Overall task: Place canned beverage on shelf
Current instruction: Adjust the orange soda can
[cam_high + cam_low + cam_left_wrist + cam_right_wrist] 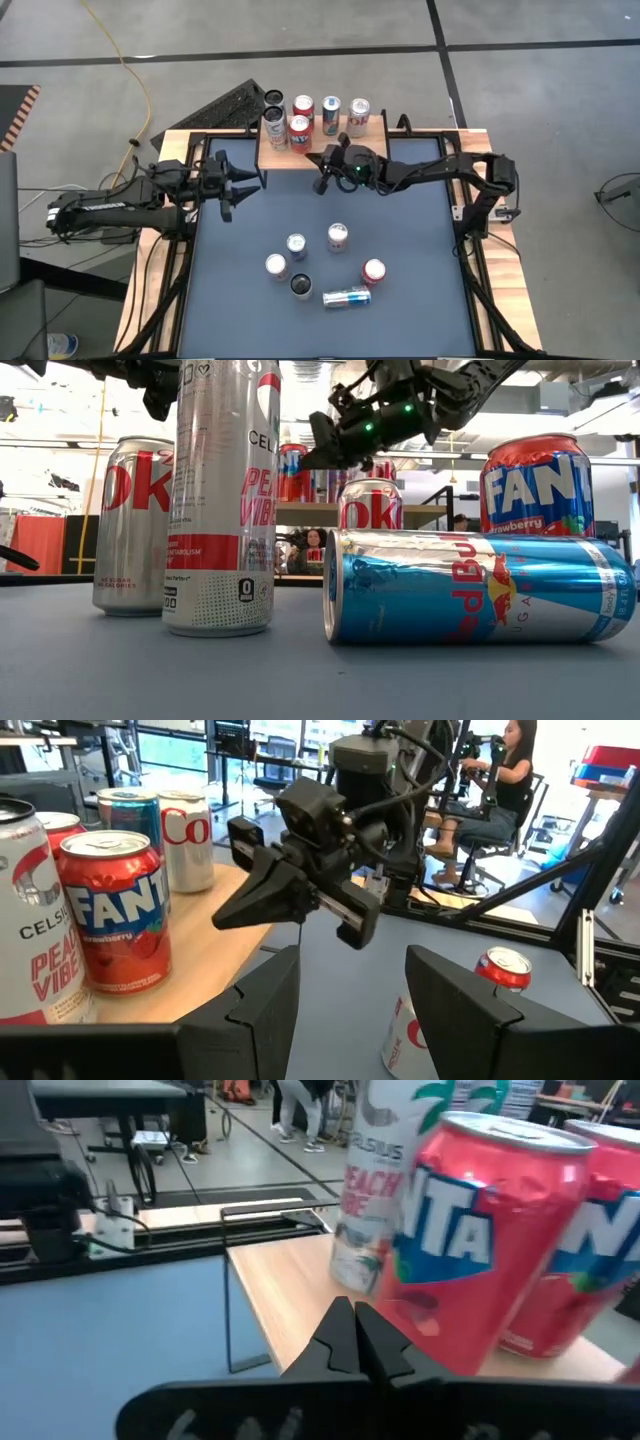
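The shelf (pixel 285 158), a light-wood top on thin black legs, stands at the table's far edge. Several cans stand upright on it, among them a red Fanta can (pixel 470 1250) and a tall Celsius can (pixel 385 1190). My right gripper (pixel 321 186) is shut with nothing in it, just off the shelf's near edge. Its tips (pixel 355 1335) point at the Fanta can and stop short of it. My left gripper (pixel 245 190) is open and holds nothing, left of the shelf's near corner. Several more cans stand on the blue mat, and a Red Bull can (pixel 347 297) lies on its side.
The loose cans cluster at mid-table toward the near edge: a Coke can (pixel 338 237), a red Fanta can (pixel 373 271), a tall Celsius can (pixel 301 286). Black frame rails (pixel 455 215) run along the table's sides. A person (pixel 500 780) sits beyond the table.
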{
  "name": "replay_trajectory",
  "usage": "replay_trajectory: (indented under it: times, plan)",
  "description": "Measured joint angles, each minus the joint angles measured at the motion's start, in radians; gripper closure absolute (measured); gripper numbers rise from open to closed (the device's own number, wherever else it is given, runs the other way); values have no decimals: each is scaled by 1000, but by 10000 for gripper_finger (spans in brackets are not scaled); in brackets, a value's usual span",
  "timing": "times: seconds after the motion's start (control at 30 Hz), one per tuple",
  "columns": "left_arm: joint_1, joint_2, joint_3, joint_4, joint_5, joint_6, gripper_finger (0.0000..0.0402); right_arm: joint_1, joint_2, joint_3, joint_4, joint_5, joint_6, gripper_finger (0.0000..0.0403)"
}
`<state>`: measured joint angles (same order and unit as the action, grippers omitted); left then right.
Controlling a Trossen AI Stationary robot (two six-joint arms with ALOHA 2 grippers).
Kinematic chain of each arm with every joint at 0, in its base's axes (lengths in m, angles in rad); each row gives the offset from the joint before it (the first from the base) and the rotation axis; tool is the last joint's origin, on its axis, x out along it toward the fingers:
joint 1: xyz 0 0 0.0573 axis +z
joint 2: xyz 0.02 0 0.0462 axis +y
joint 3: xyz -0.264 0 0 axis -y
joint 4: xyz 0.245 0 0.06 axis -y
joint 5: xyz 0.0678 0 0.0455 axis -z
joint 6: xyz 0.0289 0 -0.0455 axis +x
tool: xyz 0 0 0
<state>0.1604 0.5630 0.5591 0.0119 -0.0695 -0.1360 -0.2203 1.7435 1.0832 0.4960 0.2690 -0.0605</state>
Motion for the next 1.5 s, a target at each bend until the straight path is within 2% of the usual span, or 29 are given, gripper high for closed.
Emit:
replay_trajectory:
  times: [0.43,0.7,1.13,1.2,1.3,1.5]
  plan:
    - [0,34,0,13,-51,-5,228,-1,13,-1,77,-6,0,403]
    - [0,80,0,67,-51,2,228,-1,13,-1,76,-7,5,403]
    - [0,77,0,87,-51,12,228,2,13,-1,145,-9,7,403]
    - [0,77,0,96,-51,19,228,-3,35,20,145,-14,8,403]
    - [0,77,0,109,-51,19,228,1,65,60,104,-87,7,403]
    - [-2,77,0,108,-47,19,228,42,140,146,28,-24,-52,403]
